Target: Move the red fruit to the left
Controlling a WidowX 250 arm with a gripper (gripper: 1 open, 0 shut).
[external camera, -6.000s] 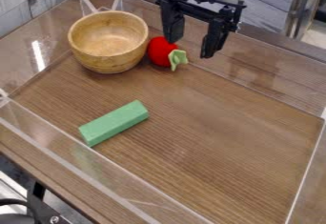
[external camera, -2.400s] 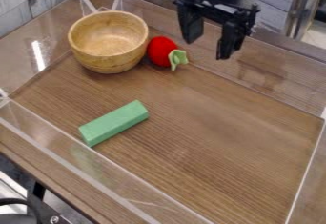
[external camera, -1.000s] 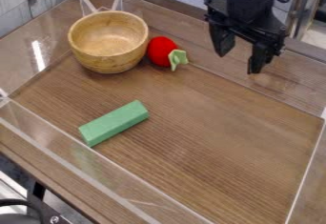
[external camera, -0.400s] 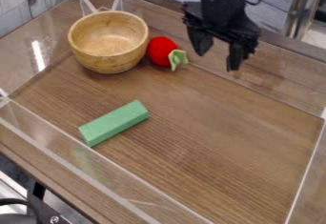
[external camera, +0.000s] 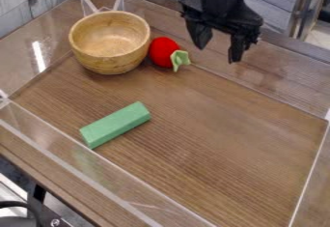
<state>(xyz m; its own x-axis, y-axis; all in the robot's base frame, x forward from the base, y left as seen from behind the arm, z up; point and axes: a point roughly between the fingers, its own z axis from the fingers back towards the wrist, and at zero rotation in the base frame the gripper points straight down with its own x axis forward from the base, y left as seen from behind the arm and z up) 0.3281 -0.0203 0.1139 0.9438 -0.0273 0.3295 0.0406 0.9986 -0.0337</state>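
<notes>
The red fruit [external camera: 164,53] lies on the wooden table, its green leafy cap pointing right, just right of the wooden bowl [external camera: 110,42]. My gripper [external camera: 218,48] hangs open a little to the right of and above the fruit, its two dark fingers [external camera: 202,37] spread apart and pointing down. Nothing is between the fingers. The left finger is close to the fruit's leafy end but apart from it.
A flat green rectangular block [external camera: 115,125] lies toward the front left of the table. Clear plastic walls [external camera: 52,149] edge the table on the left and front. Bare wood spreads across the right half.
My gripper has moved right, away from the fruit, then a little back left, staying open. The fruit, bowl and block have not moved.
</notes>
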